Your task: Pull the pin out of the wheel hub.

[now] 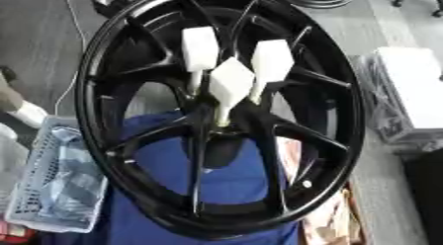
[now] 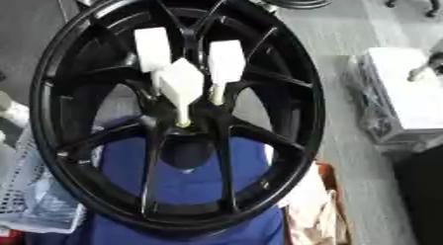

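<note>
A large black spoked wheel hub point(image 1: 216, 115) fills both eye views, lying over a blue cloth point(image 1: 225, 180). Three white pins with chunky cube-shaped heads stick up from around its centre: a left pin point(image 1: 199, 49), a middle pin point(image 1: 231, 83) and a right pin point(image 1: 271, 61). Their thin shafts run down into the hub near its middle. Neither robot hand shows in any view.
A pale plastic basket point(image 1: 52, 189) with cloth in it sits at the lower left. A white box point(image 1: 415, 91) wrapped in clear film stands to the right on the grey floor. A wooden edge with pale cloth point(image 1: 333, 219) lies at the lower right.
</note>
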Controlling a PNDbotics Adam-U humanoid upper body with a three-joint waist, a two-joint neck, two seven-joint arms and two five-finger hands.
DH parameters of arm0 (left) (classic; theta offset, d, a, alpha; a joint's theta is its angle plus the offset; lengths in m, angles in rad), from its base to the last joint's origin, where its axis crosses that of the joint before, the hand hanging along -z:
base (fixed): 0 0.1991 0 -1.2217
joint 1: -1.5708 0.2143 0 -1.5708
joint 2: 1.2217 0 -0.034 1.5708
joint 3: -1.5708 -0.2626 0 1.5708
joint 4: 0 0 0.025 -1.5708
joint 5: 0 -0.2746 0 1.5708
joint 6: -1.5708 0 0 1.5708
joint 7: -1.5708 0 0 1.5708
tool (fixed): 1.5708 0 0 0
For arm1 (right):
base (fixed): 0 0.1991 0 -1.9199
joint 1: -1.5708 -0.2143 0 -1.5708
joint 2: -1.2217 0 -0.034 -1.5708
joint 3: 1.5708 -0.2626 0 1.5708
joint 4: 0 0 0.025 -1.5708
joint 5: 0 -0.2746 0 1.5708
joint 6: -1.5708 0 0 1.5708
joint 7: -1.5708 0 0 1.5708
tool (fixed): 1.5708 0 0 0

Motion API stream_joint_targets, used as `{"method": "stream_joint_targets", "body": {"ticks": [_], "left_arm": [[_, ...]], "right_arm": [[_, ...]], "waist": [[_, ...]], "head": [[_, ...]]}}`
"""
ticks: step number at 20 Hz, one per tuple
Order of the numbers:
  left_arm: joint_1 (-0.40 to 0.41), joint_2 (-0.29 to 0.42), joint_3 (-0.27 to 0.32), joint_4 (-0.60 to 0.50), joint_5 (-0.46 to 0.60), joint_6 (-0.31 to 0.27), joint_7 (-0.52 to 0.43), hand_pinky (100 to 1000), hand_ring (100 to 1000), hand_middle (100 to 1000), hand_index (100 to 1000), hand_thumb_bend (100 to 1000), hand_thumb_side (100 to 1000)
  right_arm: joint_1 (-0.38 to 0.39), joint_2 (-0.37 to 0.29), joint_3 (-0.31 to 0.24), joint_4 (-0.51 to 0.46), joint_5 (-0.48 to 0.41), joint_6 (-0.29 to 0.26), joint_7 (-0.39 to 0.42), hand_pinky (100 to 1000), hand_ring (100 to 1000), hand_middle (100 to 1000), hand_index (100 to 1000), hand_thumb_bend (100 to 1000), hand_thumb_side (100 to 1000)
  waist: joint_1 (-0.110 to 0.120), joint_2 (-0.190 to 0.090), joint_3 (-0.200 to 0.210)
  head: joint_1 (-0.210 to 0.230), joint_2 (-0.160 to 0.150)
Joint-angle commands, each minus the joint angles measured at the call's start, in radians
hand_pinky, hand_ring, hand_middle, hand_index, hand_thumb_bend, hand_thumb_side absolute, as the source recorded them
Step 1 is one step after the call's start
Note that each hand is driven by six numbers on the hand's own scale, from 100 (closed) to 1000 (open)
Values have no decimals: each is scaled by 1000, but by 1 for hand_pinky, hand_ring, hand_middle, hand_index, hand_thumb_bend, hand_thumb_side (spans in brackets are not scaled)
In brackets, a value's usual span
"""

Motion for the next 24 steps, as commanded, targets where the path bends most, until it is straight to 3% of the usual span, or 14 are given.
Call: {"method": "stream_joint_targets", "body": {"ticks": [1,5,6,8,10,16,19,22,23,24], "left_arm": [[-7,10,15,-15,-2,-3,5,721,557,546,673,100,681],[-6,7,15,-15,-1,-2,6,721,556,546,673,100,682],[-5,7,15,-15,-1,-2,6,721,556,546,673,100,683],[-3,6,15,-15,-1,-1,7,721,556,546,673,100,684],[-2,5,15,-15,-1,-1,7,721,556,546,673,100,684],[-2,5,14,-15,1,0,5,721,557,546,673,100,684],[-2,6,13,-15,2,0,4,721,560,546,673,100,683],[-5,10,12,-15,1,-1,3,722,562,547,673,100,679],[-8,13,11,-15,0,-1,2,722,562,547,673,100,675],[-12,17,10,-15,-2,-2,0,723,562,547,674,100,668]], "right_arm": [[6,-9,-10,73,-36,0,-52,838,721,543,575,163,100],[19,19,-7,142,-102,0,-119,850,777,653,709,282,100],[23,24,-5,158,-124,0,-135,861,813,736,805,315,100],[32,39,-6,192,-175,0,-170,882,869,813,870,287,100],[41,50,-8,212,-221,0,-215,900,908,853,878,260,100],[63,68,2,215,-332,0,-391,900,909,859,888,278,100],[63,69,5,193,-388,0,-476,834,870,821,855,291,100],[54,75,-7,126,-439,0,-617,739,811,776,832,218,100],[49,80,-12,83,-454,0,-678,668,771,746,815,142,100],[47,87,-14,30,-469,0,-740,626,750,734,811,100,188]], "waist": [[4,-21,3],[5,-20,7],[5,-19,7],[4,-18,7],[3,-18,4],[3,-23,-3],[3,-27,-4],[5,-30,-5],[6,-32,-5],[7,-33,-4]], "head": [[6,-16],[10,-22],[11,-22],[16,-24],[24,-25],[27,-18],[25,-16],[26,-14],[26,-13],[26,-11]]}}
